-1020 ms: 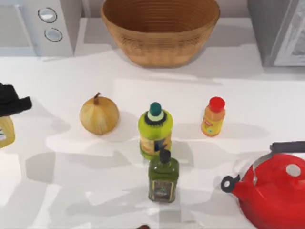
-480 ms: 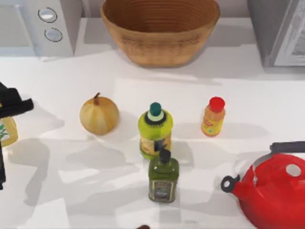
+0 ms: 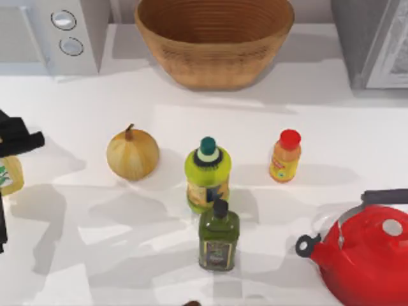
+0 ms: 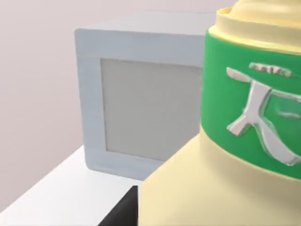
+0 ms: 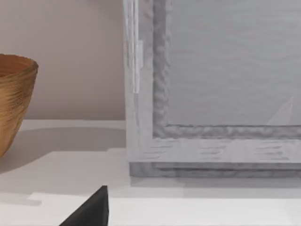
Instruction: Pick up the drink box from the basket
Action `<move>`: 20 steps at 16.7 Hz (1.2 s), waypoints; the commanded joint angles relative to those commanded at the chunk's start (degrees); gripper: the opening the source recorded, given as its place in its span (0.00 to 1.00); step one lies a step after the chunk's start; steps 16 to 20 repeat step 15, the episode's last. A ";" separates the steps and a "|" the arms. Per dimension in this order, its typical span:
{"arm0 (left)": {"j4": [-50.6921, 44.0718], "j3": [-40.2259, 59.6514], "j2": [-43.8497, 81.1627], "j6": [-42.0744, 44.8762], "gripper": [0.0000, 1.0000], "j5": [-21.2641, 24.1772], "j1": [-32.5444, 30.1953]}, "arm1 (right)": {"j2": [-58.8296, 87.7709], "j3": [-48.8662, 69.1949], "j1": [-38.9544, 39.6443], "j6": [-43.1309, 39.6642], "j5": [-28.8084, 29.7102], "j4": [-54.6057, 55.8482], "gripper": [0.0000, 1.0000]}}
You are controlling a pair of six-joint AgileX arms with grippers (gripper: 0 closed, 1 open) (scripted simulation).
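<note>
- Left claw (image 3: 14, 141): black, at the far left edge of the white surface (image 3: 83, 115). It sits over a pale cream-yellow drink box with a bluish-green label (image 3: 9, 176). Looks pinched on the box, fingers at its top.
- Left wrist view: the box (image 4: 225, 155) is right up against the camera, cream body, green band with silver mark. A grey-white microwave (image 4: 136, 94) is behind it.
- The box is near the left edge, well apart from the basket.
- Microwave with two round dials (image 3: 64, 32) is at back left.
- Round yellow-brown onion (image 3: 132, 153) is left of centre.
- Large tan-brown woven wicker basket (image 3: 213, 44) is at back centre.
- Yellow-green bottle with teal cap (image 3: 207, 173) is mid-surface; dark green glass bottle with black cap (image 3: 218, 237) is just in front of it.
- Small orange bottle with red cap (image 3: 286, 157) is right of centre.
- Red kettle with black handle (image 3: 366, 252) is at front right.
- Right claw: can't tell its state; the right wrist view shows a basket edge (image 5: 14, 103).
</note>
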 joint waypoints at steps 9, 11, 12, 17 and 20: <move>0.00 0.00 0.00 0.00 0.98 0.00 0.00 | 0.00 0.00 0.00 0.00 0.00 0.00 1.00; 0.00 0.00 0.00 0.00 1.00 0.00 0.00 | 0.00 0.00 0.00 0.00 0.00 0.00 1.00; 0.00 0.00 0.00 0.00 1.00 0.00 0.00 | 0.00 0.00 0.00 0.00 0.00 0.00 1.00; 0.00 0.00 0.00 0.00 1.00 0.00 0.00 | 0.00 0.00 0.00 0.00 0.00 0.00 1.00; 0.00 0.00 0.00 0.00 1.00 0.00 0.00 | 0.00 0.00 0.00 0.00 0.00 0.00 1.00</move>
